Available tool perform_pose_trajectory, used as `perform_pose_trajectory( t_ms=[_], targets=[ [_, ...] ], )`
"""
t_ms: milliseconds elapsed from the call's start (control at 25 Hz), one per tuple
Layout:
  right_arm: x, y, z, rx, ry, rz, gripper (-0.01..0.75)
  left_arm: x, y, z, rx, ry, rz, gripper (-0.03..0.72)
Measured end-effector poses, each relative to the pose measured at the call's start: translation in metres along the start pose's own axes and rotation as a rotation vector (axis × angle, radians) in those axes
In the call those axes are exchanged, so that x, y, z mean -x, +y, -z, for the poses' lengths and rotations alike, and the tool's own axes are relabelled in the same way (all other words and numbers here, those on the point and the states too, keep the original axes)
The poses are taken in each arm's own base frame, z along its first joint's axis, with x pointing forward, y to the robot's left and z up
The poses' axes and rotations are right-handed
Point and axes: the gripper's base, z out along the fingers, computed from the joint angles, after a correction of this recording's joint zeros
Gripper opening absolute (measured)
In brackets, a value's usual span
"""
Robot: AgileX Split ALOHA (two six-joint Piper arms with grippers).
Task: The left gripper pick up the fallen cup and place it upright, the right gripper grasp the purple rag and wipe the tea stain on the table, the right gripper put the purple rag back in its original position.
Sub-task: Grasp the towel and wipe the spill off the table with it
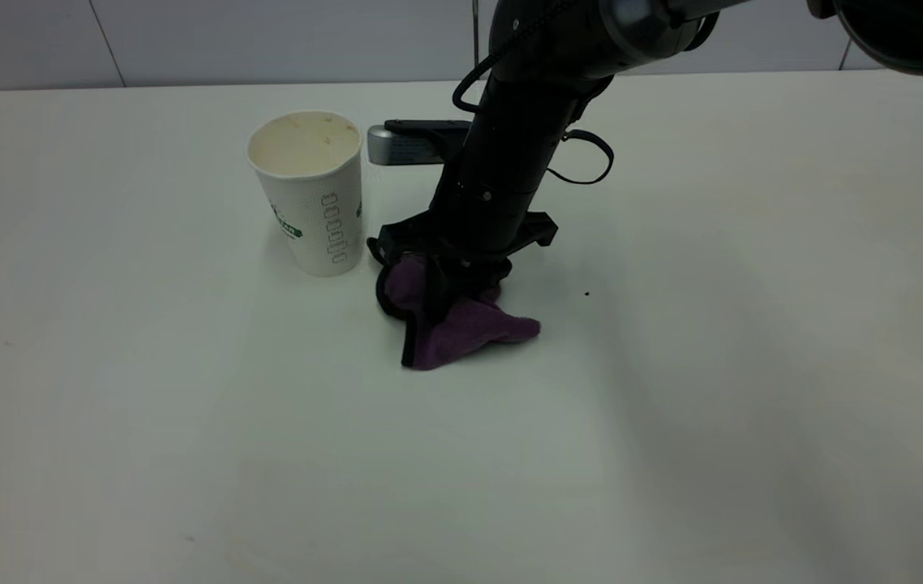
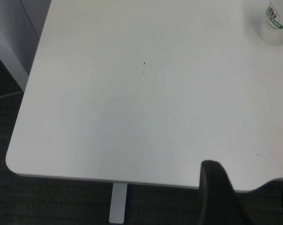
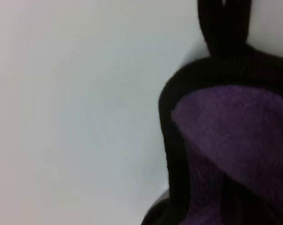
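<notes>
Exterior view: you look down from in front at the table (image 1: pixel 145 422), arm reaching in from the far edge. Left wrist view: high, pulled back — you see a table corner, the floor, and the cup (image 2: pixel 274 22) at the frame edge, shared with the exterior view. Right wrist view: pressed close against the purple rag (image 3: pixel 240 140) — also in the exterior view.

The upright cup (image 1: pixel 309 193) stands just beside the purple rag (image 1: pixel 461 324); the table (image 1: pixel 713 389) elsewhere lies open.
</notes>
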Motion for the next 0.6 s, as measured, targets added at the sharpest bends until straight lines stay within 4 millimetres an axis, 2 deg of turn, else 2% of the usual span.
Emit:
perform_pose_trajectory(
  t_ms=[160, 360, 480, 600],
  targets=[
    [-0.006, -0.010, 0.007, -0.138, 0.085, -0.042, 0.072, 0.000, 0.000, 0.000, 0.000, 0.000, 0.000, 0.377],
    [-0.002, -0.039, 0.018, -0.323, 0.066, -0.055, 0.072, 0.000, 0.000, 0.000, 0.000, 0.000, -0.001, 0.377],
    [0.007, -0.054, 0.023, -0.354, -0.017, -0.047, 0.072, 0.000, 0.000, 0.000, 0.000, 0.000, -0.001, 0.377],
    [0.012, -0.056, 0.024, -0.319, -0.070, -0.023, 0.072, 0.000, 0.000, 0.000, 0.000, 0.000, -0.001, 0.377]
  ],
)
